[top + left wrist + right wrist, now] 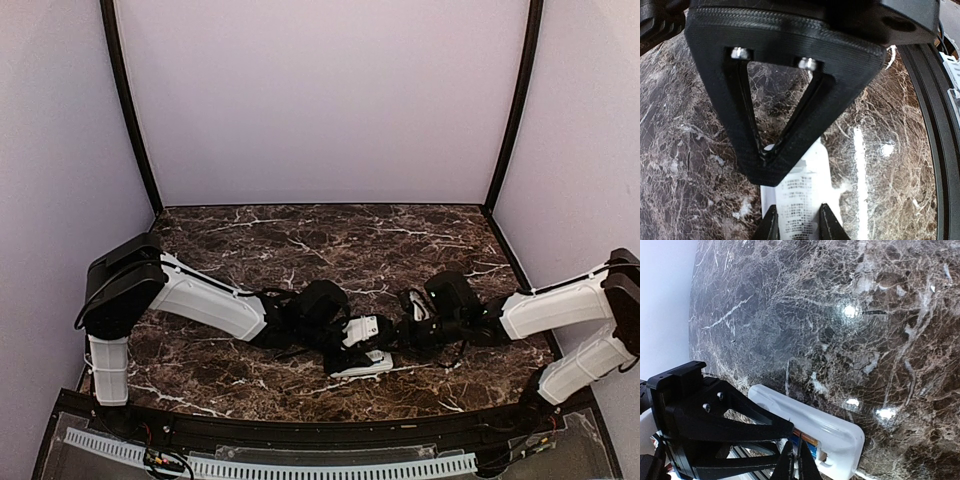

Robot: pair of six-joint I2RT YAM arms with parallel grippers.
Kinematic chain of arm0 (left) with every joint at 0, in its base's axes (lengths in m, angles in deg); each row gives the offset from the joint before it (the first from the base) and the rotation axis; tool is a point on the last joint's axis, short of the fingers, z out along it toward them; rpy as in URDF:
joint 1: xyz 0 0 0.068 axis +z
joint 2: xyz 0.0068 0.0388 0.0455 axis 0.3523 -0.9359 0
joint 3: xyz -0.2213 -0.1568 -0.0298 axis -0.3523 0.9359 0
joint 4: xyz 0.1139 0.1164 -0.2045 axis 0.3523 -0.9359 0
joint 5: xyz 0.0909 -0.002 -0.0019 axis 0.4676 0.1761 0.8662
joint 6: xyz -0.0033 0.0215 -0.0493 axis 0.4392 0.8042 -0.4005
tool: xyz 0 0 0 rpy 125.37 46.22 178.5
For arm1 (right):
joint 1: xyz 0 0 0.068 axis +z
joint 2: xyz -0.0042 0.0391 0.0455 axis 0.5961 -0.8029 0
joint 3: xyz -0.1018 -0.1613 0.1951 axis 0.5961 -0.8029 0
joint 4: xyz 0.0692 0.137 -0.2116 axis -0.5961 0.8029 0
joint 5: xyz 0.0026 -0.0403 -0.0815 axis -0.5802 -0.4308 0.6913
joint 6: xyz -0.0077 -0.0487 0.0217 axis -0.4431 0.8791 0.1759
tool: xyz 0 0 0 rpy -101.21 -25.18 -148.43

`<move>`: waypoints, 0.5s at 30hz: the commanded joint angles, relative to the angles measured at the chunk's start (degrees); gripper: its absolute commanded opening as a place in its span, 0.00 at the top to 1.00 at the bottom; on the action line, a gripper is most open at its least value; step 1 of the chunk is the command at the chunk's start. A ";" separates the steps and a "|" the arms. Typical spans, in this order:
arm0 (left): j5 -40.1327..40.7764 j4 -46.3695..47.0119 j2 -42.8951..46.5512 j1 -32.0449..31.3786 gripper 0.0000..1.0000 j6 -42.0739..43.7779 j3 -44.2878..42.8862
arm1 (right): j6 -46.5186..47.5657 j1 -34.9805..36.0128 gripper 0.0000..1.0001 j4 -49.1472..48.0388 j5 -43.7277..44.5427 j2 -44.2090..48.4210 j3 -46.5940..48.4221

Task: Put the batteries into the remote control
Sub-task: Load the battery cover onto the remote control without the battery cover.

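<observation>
Two grippers stood tip to tip at the near middle of the marble table (250, 240). The right gripper (796, 464) had its jaws pinched together with nothing visibly between them. Its tips sat at the open bay in the remote control (837, 432), where slivers of the orange battery (803, 436) and the blue battery (811, 449) showed. The left gripper (800, 226) clamped narrowly across the remote's long sides, printed back upward. The remote lay between both tools, close to the table's near edge.
</observation>
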 commanded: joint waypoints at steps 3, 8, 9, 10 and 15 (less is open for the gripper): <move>-0.22 -5.09 0.11 -0.77 0.89 0.42 0.43 | 1.24 1.12 0.94 3.12 0.93 0.03 0.97; 1.46 -7.59 -0.05 -1.07 0.88 1.21 -0.40 | 3.19 1.10 0.91 8.33 3.09 2.57 2.61; 1.70 -8.00 -0.05 -1.15 0.88 1.31 -0.64 | 3.48 1.09 0.90 9.89 3.35 3.06 2.75; 2.10 -8.79 -0.09 -1.18 0.88 1.61 -0.71 | 3.86 1.08 0.90 10.60 3.52 3.46 2.88; 2.33 -9.97 -0.10 -1.36 0.88 1.94 -1.04 | 4.49 1.07 0.87 11.75 3.19 4.12 3.21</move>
